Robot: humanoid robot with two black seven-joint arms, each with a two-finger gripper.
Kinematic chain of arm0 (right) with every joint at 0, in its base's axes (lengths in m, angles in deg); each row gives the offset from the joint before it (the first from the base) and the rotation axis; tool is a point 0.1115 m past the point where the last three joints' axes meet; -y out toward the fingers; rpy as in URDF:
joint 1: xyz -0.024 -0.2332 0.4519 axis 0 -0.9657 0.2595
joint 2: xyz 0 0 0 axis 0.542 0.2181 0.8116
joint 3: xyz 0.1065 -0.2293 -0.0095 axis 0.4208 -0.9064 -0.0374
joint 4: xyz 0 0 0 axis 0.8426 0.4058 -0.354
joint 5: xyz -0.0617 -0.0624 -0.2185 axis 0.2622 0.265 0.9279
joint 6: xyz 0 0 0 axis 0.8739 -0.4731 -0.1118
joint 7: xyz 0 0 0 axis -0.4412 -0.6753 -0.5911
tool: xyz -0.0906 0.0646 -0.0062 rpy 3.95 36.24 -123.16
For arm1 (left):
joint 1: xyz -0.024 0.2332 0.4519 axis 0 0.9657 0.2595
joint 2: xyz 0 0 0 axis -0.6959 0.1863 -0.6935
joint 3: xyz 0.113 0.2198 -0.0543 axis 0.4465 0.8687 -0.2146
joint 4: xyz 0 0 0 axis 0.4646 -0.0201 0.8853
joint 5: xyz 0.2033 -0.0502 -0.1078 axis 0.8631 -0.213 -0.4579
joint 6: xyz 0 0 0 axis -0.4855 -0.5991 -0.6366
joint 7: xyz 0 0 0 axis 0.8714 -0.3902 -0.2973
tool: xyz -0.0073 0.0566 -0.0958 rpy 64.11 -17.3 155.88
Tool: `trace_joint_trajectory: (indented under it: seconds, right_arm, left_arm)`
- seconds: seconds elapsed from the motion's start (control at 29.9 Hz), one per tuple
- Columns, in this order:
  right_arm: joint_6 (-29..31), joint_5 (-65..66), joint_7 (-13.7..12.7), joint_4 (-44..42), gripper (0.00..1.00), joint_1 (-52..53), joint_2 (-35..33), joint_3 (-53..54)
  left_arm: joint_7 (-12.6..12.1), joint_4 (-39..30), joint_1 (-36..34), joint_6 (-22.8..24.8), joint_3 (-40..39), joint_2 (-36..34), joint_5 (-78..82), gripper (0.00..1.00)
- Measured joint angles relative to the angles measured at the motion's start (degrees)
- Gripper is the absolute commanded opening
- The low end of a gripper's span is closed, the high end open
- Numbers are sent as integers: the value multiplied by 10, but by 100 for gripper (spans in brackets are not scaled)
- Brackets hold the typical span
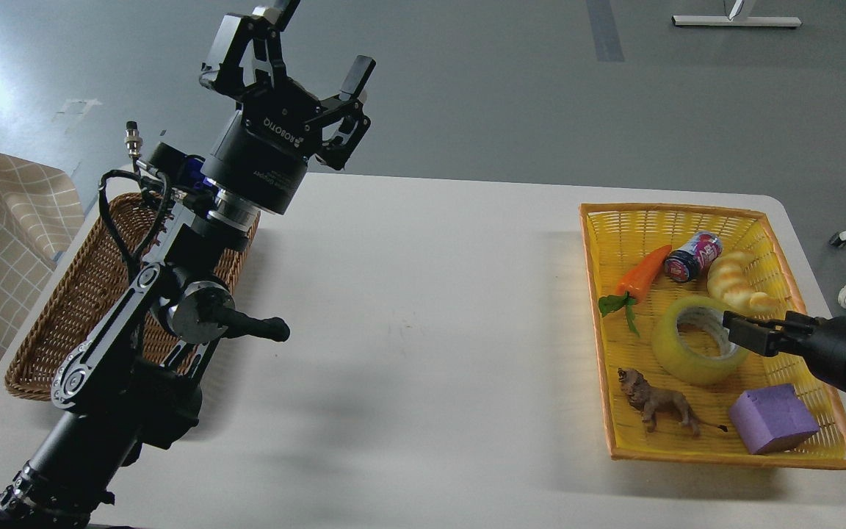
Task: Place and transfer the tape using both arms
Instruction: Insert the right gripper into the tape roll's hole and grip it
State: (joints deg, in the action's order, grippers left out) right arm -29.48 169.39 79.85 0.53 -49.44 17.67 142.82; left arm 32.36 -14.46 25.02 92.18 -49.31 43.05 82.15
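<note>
1. While my left gripper (pixel 316 55) is raised high above the far left part of the white table (pixel 423 308), its fingers are spread wide apart with nothing between them.
2. My left arm rises from the lower left corner and passes in front of a brown wicker basket (pixel 63 323) that sits at the table's left edge.
3. My right gripper (pixel 730 325) comes in from the right edge, low over the yellow tray (pixel 717 455) on the right side of the table.
4. Its dark fingertips sit at the right rim of the tape (pixel 687 353); I cannot tell whether they are parted or pressed on the roll.
5. The tape lies flat near the middle of the yellow tray, its grey-white core facing up.
6. Around it in the tray: a toy carrot (pixel 640 275) and a small can (pixel 691 257) toward the far side, a toy croissant (pixel 731 283) just beyond the roll, a toy lion (pixel 658 404) and a purple block (pixel 772 419) on the near side.
</note>
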Motion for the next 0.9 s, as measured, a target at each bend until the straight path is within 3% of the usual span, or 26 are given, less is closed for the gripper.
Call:
trace_joint_trajectory:
  seconds: [0.8, 0.9]
  right_arm:
    - [0, 27, -1, -24, 85, 9, 35, -25]
    - [0, 39, -1, -29, 79, 9, 44, -29]
  left_arm:
    - [1, -18, 9, -3, -3, 2, 0, 98]
    - [1, -18, 10, -4, -3, 2, 0, 98]
